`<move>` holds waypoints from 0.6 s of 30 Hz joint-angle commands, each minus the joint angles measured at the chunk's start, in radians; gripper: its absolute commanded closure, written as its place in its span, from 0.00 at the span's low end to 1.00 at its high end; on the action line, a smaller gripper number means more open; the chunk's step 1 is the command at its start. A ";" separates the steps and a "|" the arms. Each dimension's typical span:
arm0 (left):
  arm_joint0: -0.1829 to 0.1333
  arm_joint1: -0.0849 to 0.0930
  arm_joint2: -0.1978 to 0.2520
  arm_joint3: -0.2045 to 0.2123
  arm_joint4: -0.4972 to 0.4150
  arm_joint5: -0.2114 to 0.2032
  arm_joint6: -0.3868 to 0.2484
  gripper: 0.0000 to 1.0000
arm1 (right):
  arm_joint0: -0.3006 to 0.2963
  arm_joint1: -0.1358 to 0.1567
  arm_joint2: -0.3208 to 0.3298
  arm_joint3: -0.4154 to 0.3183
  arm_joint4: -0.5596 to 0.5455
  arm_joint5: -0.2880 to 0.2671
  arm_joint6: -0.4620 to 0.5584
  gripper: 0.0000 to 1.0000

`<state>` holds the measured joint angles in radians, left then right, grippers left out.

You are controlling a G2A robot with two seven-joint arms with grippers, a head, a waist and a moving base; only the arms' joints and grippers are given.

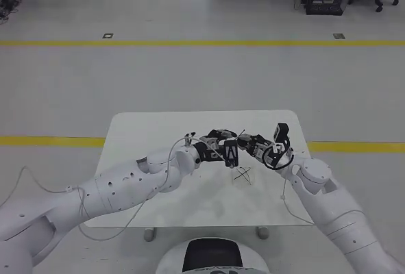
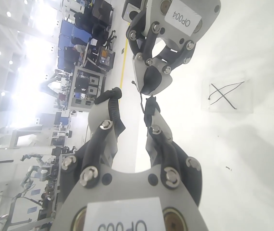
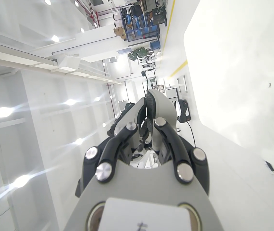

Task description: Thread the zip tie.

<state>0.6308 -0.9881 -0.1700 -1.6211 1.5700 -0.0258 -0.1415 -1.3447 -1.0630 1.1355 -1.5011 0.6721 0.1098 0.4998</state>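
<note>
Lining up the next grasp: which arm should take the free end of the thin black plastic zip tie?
Probably left. The right gripper is shut on the thin black plastic zip tie, while the left gripper is open, with the tie's dangling end between its fingers.

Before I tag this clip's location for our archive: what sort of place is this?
Probably a large robotics lab or factory hall: yellow lines mark the pale floor, desks with screens and office chairs fill the background, and racks of blue bins stand in a high, brightly lit bay.
</note>
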 commanded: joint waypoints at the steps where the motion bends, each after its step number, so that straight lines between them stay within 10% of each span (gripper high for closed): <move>1: -0.001 -0.001 0.000 0.001 0.000 0.000 -0.003 0.76 | -0.003 -0.001 0.002 -0.003 -0.004 -0.007 0.005 1.00; 18: -0.004 -0.002 0.000 0.001 0.000 -0.015 0.001 0.79 | 0.003 -0.015 0.002 -0.003 -0.025 0.005 0.014 1.00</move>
<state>0.6274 -0.9902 -0.1700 -1.6205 1.5700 -0.0396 -0.1413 -1.3430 -1.0768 1.1379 -1.5047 0.6474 0.1139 0.5133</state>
